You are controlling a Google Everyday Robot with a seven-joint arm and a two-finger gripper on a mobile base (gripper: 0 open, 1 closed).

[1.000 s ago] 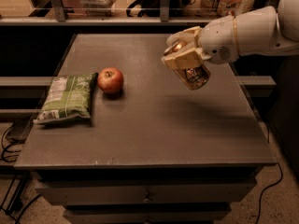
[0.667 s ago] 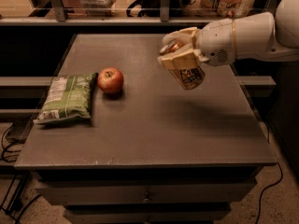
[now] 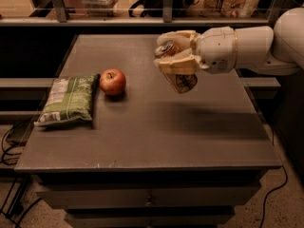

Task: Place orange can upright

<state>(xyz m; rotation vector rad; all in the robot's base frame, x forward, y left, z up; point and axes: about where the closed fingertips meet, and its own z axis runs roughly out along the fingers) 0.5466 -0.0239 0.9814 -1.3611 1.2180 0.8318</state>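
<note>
Your gripper (image 3: 167,53) sits above the right half of the surface (image 3: 156,141), reached in from the right on the white arm (image 3: 237,47); its two fingers are clamped on the orange can (image 3: 184,81), one across the top side and one across the near side, so the can is carried and not resting on anything. The can hangs clear of the surface with its shadow thrown below it; it is tilted, its silver end leaning up and to the left and its printed lower body poking out beneath the fingers. That lean matters, I think, because the task wants the can standing on its base; set down at this angle, it would likely tip or roll.

The red apple (image 3: 113,81) lies well to the left of the can, just beside the green snack bag (image 3: 69,99); the two may be touching, though I cannot tell. Both crowd the left side, which seems to be why the can is held over the bare right portion; there you have room to lower it without a bump.

By my reading you are mid-carry; the next move calls for turning the wrist until the can is vertical, then lowering it until the base meets the surface before you release.
</note>
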